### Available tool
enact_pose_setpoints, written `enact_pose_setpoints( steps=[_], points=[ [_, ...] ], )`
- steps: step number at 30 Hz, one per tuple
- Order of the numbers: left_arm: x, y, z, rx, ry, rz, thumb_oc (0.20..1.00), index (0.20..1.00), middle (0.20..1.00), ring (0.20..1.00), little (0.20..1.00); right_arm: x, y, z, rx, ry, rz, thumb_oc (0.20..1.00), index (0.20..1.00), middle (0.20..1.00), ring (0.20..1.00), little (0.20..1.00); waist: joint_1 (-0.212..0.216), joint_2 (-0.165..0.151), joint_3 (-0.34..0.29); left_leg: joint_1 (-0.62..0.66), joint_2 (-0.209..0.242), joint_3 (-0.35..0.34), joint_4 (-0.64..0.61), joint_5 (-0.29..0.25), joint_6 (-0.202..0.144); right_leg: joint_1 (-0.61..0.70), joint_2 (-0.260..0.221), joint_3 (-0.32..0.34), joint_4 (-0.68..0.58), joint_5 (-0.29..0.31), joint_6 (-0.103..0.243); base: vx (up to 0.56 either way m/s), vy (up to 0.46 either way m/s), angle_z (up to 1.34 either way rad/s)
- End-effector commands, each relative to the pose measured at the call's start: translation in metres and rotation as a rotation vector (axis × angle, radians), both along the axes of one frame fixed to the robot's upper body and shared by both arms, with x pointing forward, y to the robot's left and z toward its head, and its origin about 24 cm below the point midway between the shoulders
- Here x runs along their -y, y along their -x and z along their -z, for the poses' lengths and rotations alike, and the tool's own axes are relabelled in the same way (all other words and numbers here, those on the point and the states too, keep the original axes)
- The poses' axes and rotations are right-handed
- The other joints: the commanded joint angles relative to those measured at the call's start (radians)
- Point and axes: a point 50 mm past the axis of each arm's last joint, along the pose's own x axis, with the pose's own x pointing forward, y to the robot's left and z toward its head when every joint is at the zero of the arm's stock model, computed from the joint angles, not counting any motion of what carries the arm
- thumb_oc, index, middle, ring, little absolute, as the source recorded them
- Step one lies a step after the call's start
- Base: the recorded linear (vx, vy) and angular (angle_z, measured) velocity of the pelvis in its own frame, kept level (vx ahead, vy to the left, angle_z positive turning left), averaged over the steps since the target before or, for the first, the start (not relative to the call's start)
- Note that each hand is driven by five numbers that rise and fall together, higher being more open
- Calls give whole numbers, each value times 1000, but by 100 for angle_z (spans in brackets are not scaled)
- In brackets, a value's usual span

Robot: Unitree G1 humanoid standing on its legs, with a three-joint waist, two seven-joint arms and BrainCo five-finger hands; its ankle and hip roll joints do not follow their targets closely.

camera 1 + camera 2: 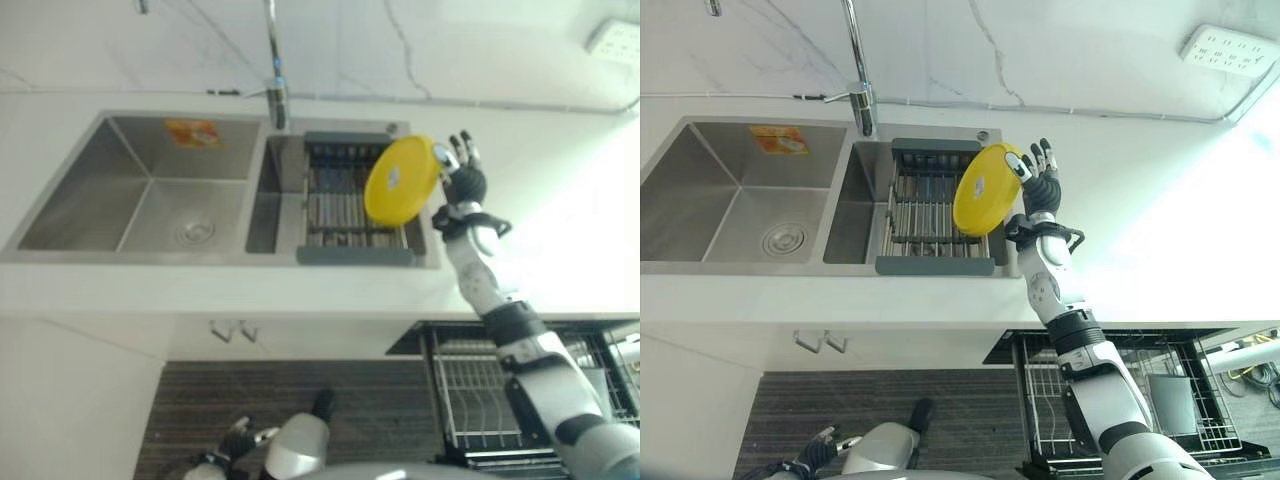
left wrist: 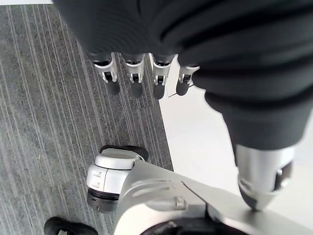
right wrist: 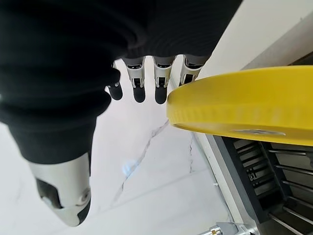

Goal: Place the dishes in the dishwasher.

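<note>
Step in hand: pick-up of the yellow plate [image 1: 985, 189] from the drying rack [image 1: 925, 208] that sits in the small right basin of the sink [image 1: 700, 215].

Right hand [image 1: 1041, 183] is up over the counter [image 1: 1160, 200], at the plate's right edge. Plate stands tilted on edge above the rack's right end, face toward the basin. In the right wrist view the plate [image 3: 244, 105] rim lies across one fingertip; the rest of the fingers [image 3: 139, 78] look near straight and the thumb [image 3: 63, 193] stands well apart from the rim. So hand reads spread, touching or propping the plate's edge, not clamped on it. Whether the plate's weight is on the rack or on the fingers: can't tell.

Left hand [image 2: 146, 73] hangs low by the floor, fingers relaxed, holds nothing, idle.

Dishwasher rack [image 1: 1120, 400] is pulled out under the counter, below and right of the sink, wire tines free left of the grey container.

Progress judgement: early, plate not yet secured, only a grey container in the dishwasher rack that I can see.

Next move needs: thumb to close on the plate rim opposite the fingers for a firm pinch, then lift clear of the rack bars, carry right and down past the counter edge, and slot the plate upright betw. tines. Risk: plate slips or rolls off the rack if moved before the thumb closes.
</note>
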Motion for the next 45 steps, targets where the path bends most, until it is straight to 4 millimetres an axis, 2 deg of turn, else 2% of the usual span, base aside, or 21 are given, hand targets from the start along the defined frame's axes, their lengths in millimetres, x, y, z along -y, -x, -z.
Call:
enact_pose_setpoints(
  steps=[1,7,11,19,28,37,45],
  points=[
    [12,-4,-2,50,-15,162,1000,1000,1000,1000,1000,3,5,-18,112,39,23,1000,1000,1000,1000,1000,13,55,-71,47,87,37,-55,-26,-33,-64,-38,25,45,15,39,-34,-3,-14],
    [22,-31,-14,170,22,196,1000,1000,1000,1000,1000,14,8,-13,100,-17,73,1000,1000,1000,1000,1000,4,56,-72,51,90,47,-55,-30,-35,-68,-39,29,45,17,38,-9,3,-6],
    [27,-41,-18,203,33,232,1000,1000,1000,1000,1000,16,7,-14,100,-12,84,1000,1000,1000,1000,1000,3,55,-68,48,91,45,-55,-30,-36,-72,-39,31,41,22,39,0,0,0],
    [27,-36,-16,188,22,212,1000,1000,1000,1000,1000,12,7,-8,76,-6,53,1000,1000,1000,1000,1000,-2,56,-64,49,94,57,-55,-32,-37,-80,-46,26,44,26,43,0,0,0],
    [34,-54,-26,262,-10,361,1000,1000,1000,1000,1000,4,4,0,33,-32,-11,1000,1000,1000,1000,1000,1,63,-54,34,90,43,-55,-26,-36,-97,-47,35,57,23,43,-1,4,1],
    [49,-59,-29,280,-47,566,1000,1000,1000,1000,1000,-2,-4,-2,24,-34,-32,1000,1000,1000,1000,1000,12,77,-27,12,86,23,-55,-16,-37,-116,-56,33,71,25,43,-5,-4,2],
    [55,-67,-33,308,-62,617,1000,1000,1000,1000,1000,-2,-9,-7,29,-34,-42,1000,1000,1000,1000,1000,11,92,0,-9,85,19,-55,-7,-41,-138,-64,37,83,25,42,-25,14,0]
  ],
)
